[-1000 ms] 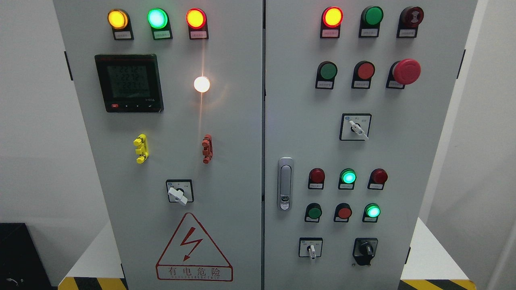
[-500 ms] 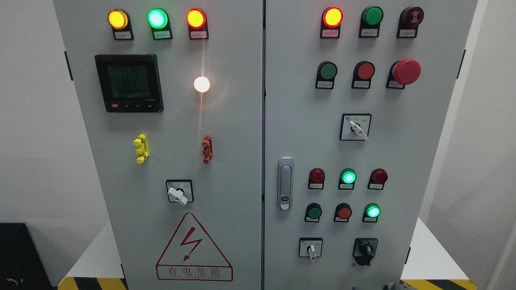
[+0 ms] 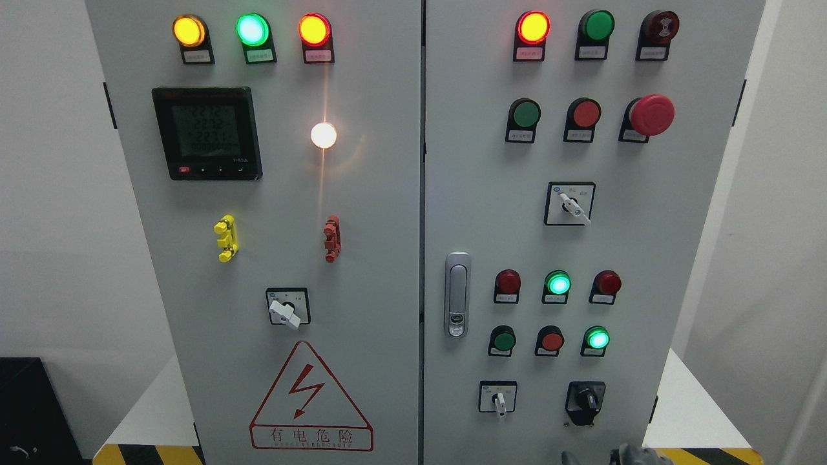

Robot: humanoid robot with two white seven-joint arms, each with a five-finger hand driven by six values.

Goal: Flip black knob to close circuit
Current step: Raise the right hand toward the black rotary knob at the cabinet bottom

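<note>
I faced a pale grey steel cabinet [image 3: 387,213] with two flat, matte doors, standing on a white base [image 3: 691,413] edged with yellow-and-black hazard stripes [image 3: 704,456], plain white walls on either side. The left door carried a square black meter [image 3: 207,134] and a red triangular shock warning [image 3: 311,397]. The right door had round domed lamps and a glossy red mushroom button [image 3: 651,114]. The black knob [image 3: 586,400] sat low on the right door, beside a white-handled selector [image 3: 498,397]. Only grey fingertips of a hand [image 3: 623,454] poked up at the bottom edge, below the knob and apart from it; I could not tell which hand, or whether its fingers were spread or curled.
</note>
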